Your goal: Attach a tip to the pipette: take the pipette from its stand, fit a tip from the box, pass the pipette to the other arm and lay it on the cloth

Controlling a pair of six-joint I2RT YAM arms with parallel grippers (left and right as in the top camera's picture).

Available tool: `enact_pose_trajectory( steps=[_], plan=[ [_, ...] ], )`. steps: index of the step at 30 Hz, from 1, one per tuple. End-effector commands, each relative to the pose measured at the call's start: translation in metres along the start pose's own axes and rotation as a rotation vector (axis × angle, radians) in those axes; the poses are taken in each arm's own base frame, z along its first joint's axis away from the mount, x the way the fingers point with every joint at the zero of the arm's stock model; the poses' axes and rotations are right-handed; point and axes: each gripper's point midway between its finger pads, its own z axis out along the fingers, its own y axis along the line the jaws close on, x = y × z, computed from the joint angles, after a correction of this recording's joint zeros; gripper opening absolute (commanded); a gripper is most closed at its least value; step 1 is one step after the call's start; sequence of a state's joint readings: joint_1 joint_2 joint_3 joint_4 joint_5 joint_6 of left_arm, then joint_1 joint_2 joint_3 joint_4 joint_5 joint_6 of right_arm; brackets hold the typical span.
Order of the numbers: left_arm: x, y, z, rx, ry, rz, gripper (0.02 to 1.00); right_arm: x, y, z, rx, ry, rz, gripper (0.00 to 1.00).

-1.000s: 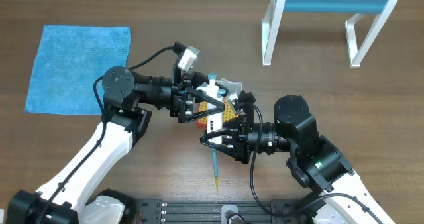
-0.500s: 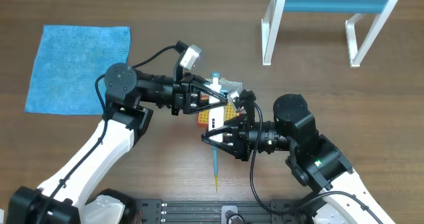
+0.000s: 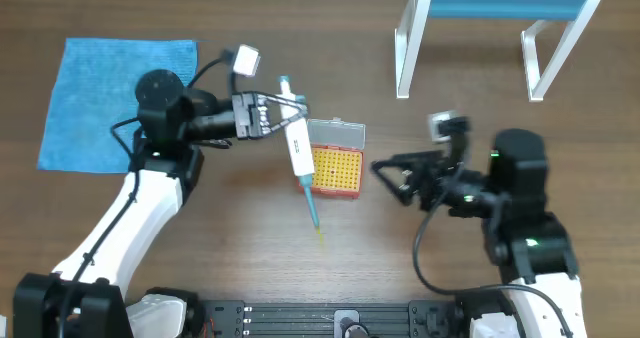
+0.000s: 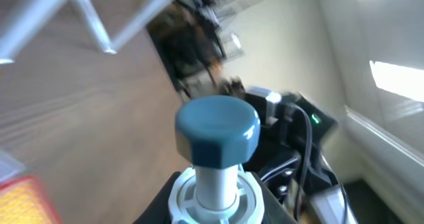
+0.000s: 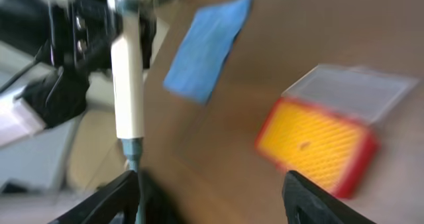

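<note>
My left gripper (image 3: 274, 114) is shut on the upper part of the white pipette (image 3: 299, 150), held in the air between the cloth and the tip box. Its blue plunger button (image 4: 217, 130) is nearest the left wrist camera, and its thin tip (image 3: 314, 218) points toward the table's near edge. The orange tip box (image 3: 335, 171) with its clear lid open lies just right of the pipette. My right gripper (image 3: 386, 175) stands open and empty right of the box. In the right wrist view the pipette (image 5: 127, 85) hangs just beyond the open right gripper (image 5: 212, 184). The blue cloth (image 3: 116, 103) lies flat at the far left.
The white and blue pipette stand (image 3: 500, 18) is at the far right of the wooden table (image 3: 250, 268). The tip box (image 5: 318, 141) and cloth (image 5: 209, 48) also appear in the right wrist view. Bare table lies along the near edge between the arms.
My right gripper has let go of the pipette and drawn back to the right, open. My left arm has carried the pipette left, away from above the box.
</note>
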State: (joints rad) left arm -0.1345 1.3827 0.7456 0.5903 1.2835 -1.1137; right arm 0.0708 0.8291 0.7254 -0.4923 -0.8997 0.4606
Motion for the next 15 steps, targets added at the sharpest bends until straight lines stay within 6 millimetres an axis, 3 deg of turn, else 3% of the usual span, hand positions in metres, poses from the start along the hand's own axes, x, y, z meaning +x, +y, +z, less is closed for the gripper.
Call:
enact_pose_trajectory(
  steps=[1,3,4,6,7,9,11,12,13,15],
  plan=[
    [-0.018,0.074,-0.025,-0.293,-0.194,-0.115,0.029,-0.027,-0.003,-0.034,0.064,-0.160,-0.090,0.693],
    [0.006,0.145,-0.058,-0.656,-0.277,-0.315,0.029,-0.027,0.004,-0.041,0.067,-0.186,-0.113,0.693],
    [0.026,0.170,-0.079,-0.820,-0.296,-0.415,0.029,-0.025,0.005,-0.041,0.067,-0.184,-0.111,0.693],
    [0.049,0.180,-0.096,-0.938,-0.227,-0.450,0.029,-0.016,0.002,-0.041,0.075,-0.159,-0.073,0.693],
    [0.053,0.174,-0.111,-1.009,-0.178,-0.452,0.027,-0.009,-0.001,-0.040,0.083,-0.134,-0.034,0.693],
    [0.037,0.155,-0.141,-1.142,-0.153,-0.397,0.029,-0.004,-0.003,-0.040,0.088,-0.118,-0.011,0.693],
    [-0.016,0.105,-0.168,-1.172,-0.181,-0.261,0.029,-0.003,-0.003,-0.040,0.090,-0.117,-0.007,0.693],
    [-0.044,0.079,-0.193,-1.219,-0.215,-0.227,0.029,-0.004,-0.005,-0.040,0.099,-0.119,-0.007,0.693],
    [-0.056,0.068,-0.212,-1.261,-0.202,-0.211,0.029,-0.004,-0.005,-0.040,0.100,-0.119,-0.017,0.693],
    [-0.070,0.055,-0.270,-1.427,-0.084,-0.269,0.029,-0.005,-0.009,-0.041,0.121,-0.126,-0.016,0.693]
  ],
)
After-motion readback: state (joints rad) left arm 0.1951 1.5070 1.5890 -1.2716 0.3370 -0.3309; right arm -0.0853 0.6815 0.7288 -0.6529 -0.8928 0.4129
